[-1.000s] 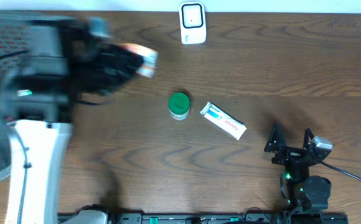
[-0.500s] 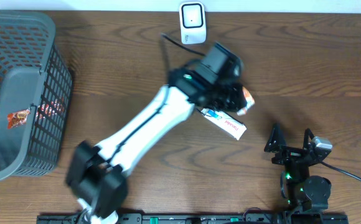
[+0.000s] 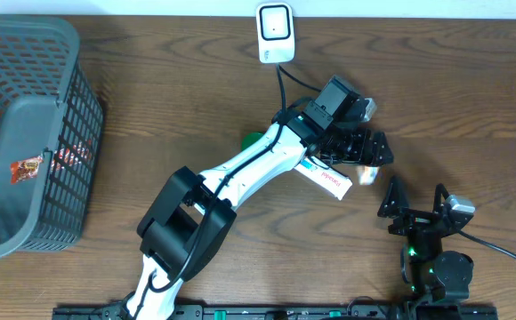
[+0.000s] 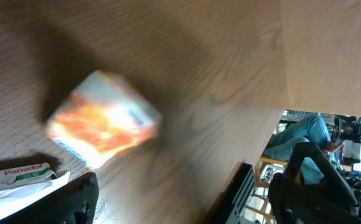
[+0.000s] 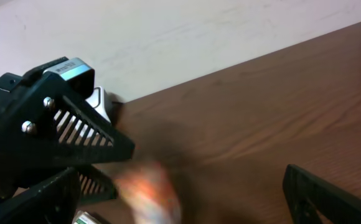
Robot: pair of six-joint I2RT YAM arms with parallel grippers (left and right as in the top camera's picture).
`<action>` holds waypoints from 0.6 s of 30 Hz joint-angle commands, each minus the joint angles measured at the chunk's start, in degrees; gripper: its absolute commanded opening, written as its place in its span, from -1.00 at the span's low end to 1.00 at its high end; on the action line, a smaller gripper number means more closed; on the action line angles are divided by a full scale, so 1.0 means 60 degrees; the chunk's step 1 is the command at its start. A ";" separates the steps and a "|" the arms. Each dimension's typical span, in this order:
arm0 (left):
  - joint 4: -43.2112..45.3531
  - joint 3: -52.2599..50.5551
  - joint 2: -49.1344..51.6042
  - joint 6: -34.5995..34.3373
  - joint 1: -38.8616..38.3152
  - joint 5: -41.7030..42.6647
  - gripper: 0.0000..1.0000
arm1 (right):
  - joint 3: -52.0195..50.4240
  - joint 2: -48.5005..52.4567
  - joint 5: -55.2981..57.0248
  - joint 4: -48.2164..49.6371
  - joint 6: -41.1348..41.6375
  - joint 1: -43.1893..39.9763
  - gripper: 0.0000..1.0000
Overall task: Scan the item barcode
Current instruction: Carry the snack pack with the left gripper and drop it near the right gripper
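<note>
An orange and white packet [image 3: 367, 174] lies or falls just below my left gripper [image 3: 381, 150], whose jaws stand open and apart from it. The left wrist view shows the packet [image 4: 103, 118] blurred over the wood, with the left gripper [image 4: 187, 199] spread wide and nothing between its fingers. It appears again as an orange blur [image 5: 149, 193] in the right wrist view. The white barcode scanner [image 3: 275, 33] stands at the table's far edge. Near the front edge, my right gripper [image 3: 415, 198] rests open with nothing in it, as the right wrist view [image 5: 187, 208] also shows.
A Panadol box [image 3: 326, 179] lies under the left arm, and a green-capped jar [image 3: 252, 140] is partly hidden behind it. A grey basket [image 3: 27, 107] with packets inside stands at the far left. The Panadol box [image 4: 18, 174] shows at the left wrist view's lower left.
My left arm swung from the basket across to the right of centre carrying the packet. Its jaws have opened and the packet has left them. The right arm has not moved.
</note>
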 commanded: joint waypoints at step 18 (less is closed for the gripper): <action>-0.3869 0.0739 -0.5009 0.3045 0.3708 -0.5818 0.78 | -0.0011 -0.0051 0.0029 -0.0033 -0.0109 -0.0102 0.98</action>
